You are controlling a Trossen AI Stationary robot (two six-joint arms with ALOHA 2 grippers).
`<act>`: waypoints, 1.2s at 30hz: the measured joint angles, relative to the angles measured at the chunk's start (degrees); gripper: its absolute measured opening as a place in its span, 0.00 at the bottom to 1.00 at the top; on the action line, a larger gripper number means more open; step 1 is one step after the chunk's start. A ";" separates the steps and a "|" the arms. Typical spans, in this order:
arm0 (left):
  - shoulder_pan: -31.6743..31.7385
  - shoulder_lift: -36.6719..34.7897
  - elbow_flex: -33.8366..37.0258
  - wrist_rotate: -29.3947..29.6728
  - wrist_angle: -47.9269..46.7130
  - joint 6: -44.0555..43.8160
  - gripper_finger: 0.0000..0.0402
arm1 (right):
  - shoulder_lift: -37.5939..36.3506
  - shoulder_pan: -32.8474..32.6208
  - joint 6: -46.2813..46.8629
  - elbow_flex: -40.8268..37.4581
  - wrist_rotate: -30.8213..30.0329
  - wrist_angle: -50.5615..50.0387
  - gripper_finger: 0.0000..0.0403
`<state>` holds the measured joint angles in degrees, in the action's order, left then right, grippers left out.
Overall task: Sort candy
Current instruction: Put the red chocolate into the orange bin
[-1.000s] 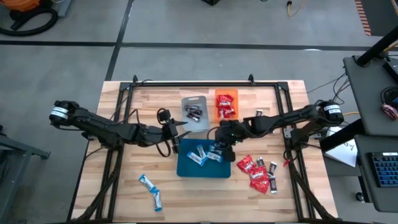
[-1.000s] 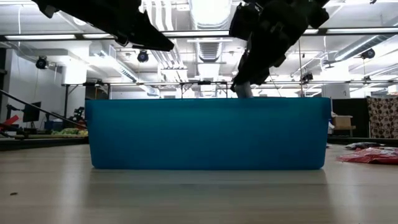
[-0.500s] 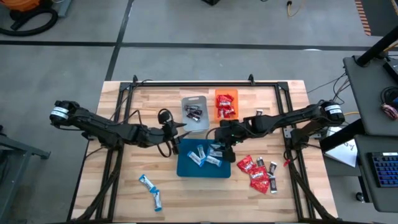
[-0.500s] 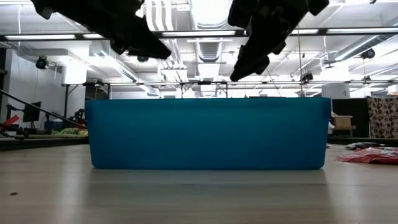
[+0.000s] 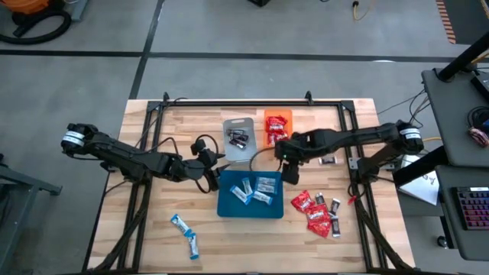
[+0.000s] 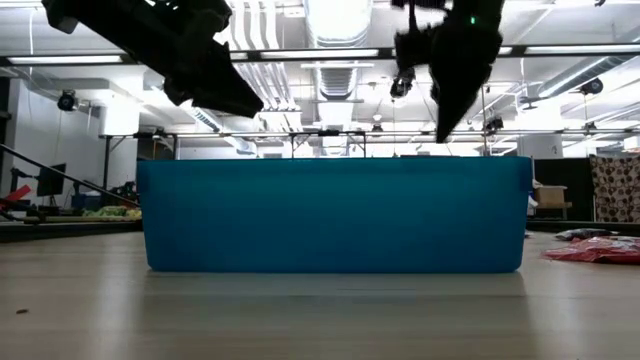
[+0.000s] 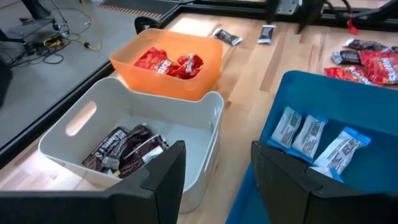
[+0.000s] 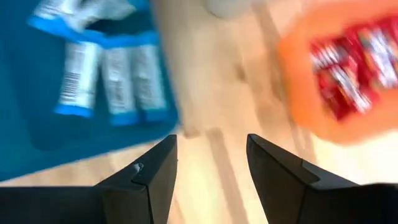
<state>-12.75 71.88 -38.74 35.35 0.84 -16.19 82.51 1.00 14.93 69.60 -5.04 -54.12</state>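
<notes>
The blue tray [image 5: 229,210] holds several blue-and-white bars [image 5: 256,191] [image 7: 308,134] [image 8: 109,74]. The grey tray [image 5: 246,122] holds dark mini bars [image 7: 124,149]. The orange tray [image 7: 161,81] holds red packets [image 5: 278,130] [image 8: 348,68]. A loose pile of red packets and dark bars [image 5: 315,210] lies right of the blue tray, and two blue-and-white bars [image 5: 185,233] lie near the table's near left. My left gripper [image 5: 214,162] [image 7: 217,152] hovers open and empty left of the grey tray. My right gripper [image 5: 289,169] [image 8: 211,149] hangs open and empty above the bare wood between the blue and orange trays.
Two dark mini bars [image 5: 328,160] [image 7: 227,37] lie on the wood right of the orange tray. A black frame rail [image 5: 237,101] runs along the far edge, with struts down both sides. In the low view the blue tray's wall [image 6: 330,215] blocks what lies behind it.
My right gripper was low over the blue tray's far right corner with a pale bar under its fingers. The bar is gone from it. The gripper has risen, swung toward the far right and turned. My left gripper has drawn back slightly toward the table's left.
</notes>
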 joint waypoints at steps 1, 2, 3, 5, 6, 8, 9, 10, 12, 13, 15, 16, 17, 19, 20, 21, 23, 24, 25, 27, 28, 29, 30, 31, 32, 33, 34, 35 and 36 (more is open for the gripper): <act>0.00 0.00 0.00 0.00 0.23 0.00 0.41 | -0.13 1.22 0.43 -0.49 -0.09 -1.21 0.46; 0.00 0.00 0.00 0.00 0.26 0.00 0.41 | -0.31 2.49 0.80 -1.09 -0.11 -2.32 0.46; 0.00 0.00 0.00 0.00 0.26 0.00 0.41 | -0.38 3.95 1.37 -1.79 -0.08 -3.11 0.46; 0.00 0.02 0.00 0.00 0.26 0.00 0.41 | -0.75 6.81 3.01 -3.45 0.30 -4.20 0.46; 0.00 0.02 0.00 0.00 0.26 0.00 0.41 | -0.85 8.28 4.23 -4.29 0.68 -4.72 0.46; 0.00 0.02 0.00 0.00 0.26 0.00 0.41 | -1.07 11.33 6.43 -6.03 0.94 -5.55 0.46; 0.00 0.02 0.00 0.00 0.24 0.00 0.41 | -1.09 12.79 7.23 -6.98 0.93 -5.72 0.46; 0.00 0.02 0.00 0.00 0.24 0.00 0.41 | -1.18 14.16 7.79 -7.94 0.96 -5.97 0.46; 0.00 0.02 0.00 0.00 0.20 0.00 0.41 | -1.44 16.77 8.01 -9.50 0.97 -6.89 0.46; 0.00 0.02 0.00 0.00 0.20 0.00 0.41 | -1.54 18.05 8.03 -10.12 0.97 -7.53 0.46; 0.00 0.02 0.00 0.02 0.11 0.00 0.41 | -1.61 20.61 8.04 -11.35 0.95 -9.06 0.46; 0.00 0.02 0.00 0.02 0.07 0.04 0.41 | -1.61 21.83 8.03 -11.98 0.94 -9.89 0.46; 0.00 0.02 0.00 0.02 0.07 0.07 0.41 | -1.61 22.85 8.03 -12.61 0.91 -10.66 0.46; 0.00 0.02 0.00 0.02 -0.03 0.10 0.41 | -1.63 24.46 7.81 -14.11 0.86 -11.25 0.46; 0.00 0.02 0.00 0.02 -0.13 0.11 0.41 | -1.71 24.88 7.77 -15.01 0.95 -11.44 0.46; 0.00 0.02 0.00 0.04 -0.31 0.13 0.41 | -1.72 25.06 7.77 -15.85 1.24 -11.57 0.46; 0.00 0.02 0.00 0.04 -0.46 0.18 0.41 | -1.87 25.09 7.65 -17.37 4.02 -11.85 0.46; 0.00 0.02 0.00 0.04 -0.50 0.36 0.41 | -2.02 24.93 7.47 -17.96 6.28 -11.89 0.46; 0.00 0.02 0.00 0.08 -0.48 0.63 0.41 | -2.22 24.57 7.20 -18.54 9.18 -11.87 0.46; 0.00 0.03 0.00 0.11 -0.50 1.10 0.41 | -2.82 23.50 7.18 -19.55 16.71 -11.96 0.46; 0.02 0.04 0.00 0.15 -0.50 1.37 0.41 | -3.44 22.85 7.09 -20.05 20.44 -12.03 0.46; 0.03 0.04 0.00 0.17 -0.49 1.68 0.41 | -4.05 21.91 6.53 -20.42 23.67 -12.03 0.46; 0.04 0.04 0.00 0.17 -0.49 1.96 0.41 | -4.76 20.64 5.84 -20.65 25.83 -11.86 0.46; 0.04 0.04 0.00 0.17 -0.50 2.15 0.41 | -5.55 19.22 4.93 -20.91 26.93 -11.64 0.46; 0.07 0.04 0.00 0.17 -0.50 2.16 0.41 | -6.27 17.63 4.30 -21.05 27.30 -11.30 0.46; 0.11 0.04 0.00 0.20 -0.48 2.16 0.41 | -7.01 15.98 4.00 -21.23 27.33 -10.74 0.46; 0.11 0.04 0.00 0.20 -0.48 2.16 0.41 | -7.84 14.31 4.03 -21.42 26.96 -9.84 0.46; 0.11 0.04 0.00 0.20 -0.50 2.19 0.41 | -8.58 12.52 4.04 -21.68 26.09 -8.42 0.46; 0.11 0.04 0.00 0.22 -0.50 2.19 0.41 | -9.28 10.49 4.08 -21.97 25.17 -6.65 0.46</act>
<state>-12.64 71.92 -38.74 35.57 0.34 -14.00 73.23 11.49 19.01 47.63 20.13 -60.76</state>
